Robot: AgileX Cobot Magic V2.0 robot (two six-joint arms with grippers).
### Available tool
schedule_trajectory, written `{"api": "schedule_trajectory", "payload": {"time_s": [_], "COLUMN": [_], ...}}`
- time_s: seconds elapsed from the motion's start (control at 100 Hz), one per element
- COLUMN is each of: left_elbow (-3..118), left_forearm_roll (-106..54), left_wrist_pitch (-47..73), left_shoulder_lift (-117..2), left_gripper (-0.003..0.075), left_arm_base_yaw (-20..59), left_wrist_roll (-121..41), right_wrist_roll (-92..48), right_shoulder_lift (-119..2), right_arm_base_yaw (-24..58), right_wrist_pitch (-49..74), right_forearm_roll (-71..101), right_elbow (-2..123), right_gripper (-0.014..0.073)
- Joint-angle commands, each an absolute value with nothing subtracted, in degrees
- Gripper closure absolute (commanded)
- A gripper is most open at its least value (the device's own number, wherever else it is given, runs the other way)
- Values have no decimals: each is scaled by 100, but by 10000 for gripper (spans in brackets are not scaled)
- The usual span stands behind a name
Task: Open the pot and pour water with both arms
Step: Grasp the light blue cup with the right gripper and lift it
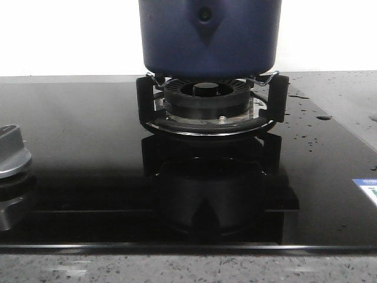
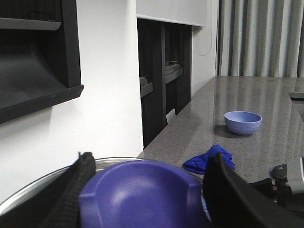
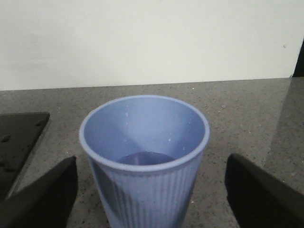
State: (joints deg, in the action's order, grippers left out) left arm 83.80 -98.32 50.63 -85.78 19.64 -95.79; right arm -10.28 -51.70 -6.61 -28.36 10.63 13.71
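Observation:
The dark navy pot (image 1: pixel 209 35) stands on the black ringed burner (image 1: pixel 206 97) at the middle back of the front view, its top cut off by the frame. Neither gripper shows there. In the left wrist view my left gripper (image 2: pixel 149 159) has a finger on each side of the purple lid knob (image 2: pixel 142 194), pressed against it, above the lid's shiny rim (image 2: pixel 111 161). In the right wrist view my right gripper (image 3: pixel 151 161) stands open around a ribbed blue cup (image 3: pixel 145 190) holding a little water, with gaps on both sides.
A metal stove knob (image 1: pixel 12 153) sits at the left of the glossy black hob, and water drops (image 1: pixel 303 112) dot its right side. On the grey counter lie a blue bowl (image 2: pixel 242 122) and a crumpled blue cloth (image 2: pixel 209 159). Dark shelves (image 2: pixel 164 76) line the wall.

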Motion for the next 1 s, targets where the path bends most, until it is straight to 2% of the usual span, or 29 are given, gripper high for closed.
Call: {"api": "schedule_trajectory", "payload": {"time_s": [0.0, 0.23, 0.73, 0.81, 0.99], "left_elbow": [8591, 8591, 8591, 8591, 8591], "left_forearm_roll": [-10326, -10326, -10324, -10314, -10100], "left_wrist_pitch": [5163, 5163, 5163, 5163, 5153], "left_shoulder_lift": [-8310, -8310, -8310, -8310, -8310], "left_gripper": [535, 535, 535, 535, 535], "left_arm_base_yaw": [1964, 1964, 1964, 1964, 1899], "left_wrist_roll": [-9541, -9541, -9517, -9503, -9383], "right_wrist_roll": [-1095, -1095, -1095, -1095, -1095], "right_shoulder_lift": [-5416, -6187, -7160, -7229, -7242], "right_arm_base_yaw": [-694, -694, -694, -694, -694], "right_wrist_pitch": [-3569, -4341, -4384, -4277, -4240], "right_forearm_roll": [1045, 994, 980, 955, 864], "right_elbow": [1535, 1597, 2403, 2468, 2479], "right_gripper": [49, 49, 56, 110, 317]}}
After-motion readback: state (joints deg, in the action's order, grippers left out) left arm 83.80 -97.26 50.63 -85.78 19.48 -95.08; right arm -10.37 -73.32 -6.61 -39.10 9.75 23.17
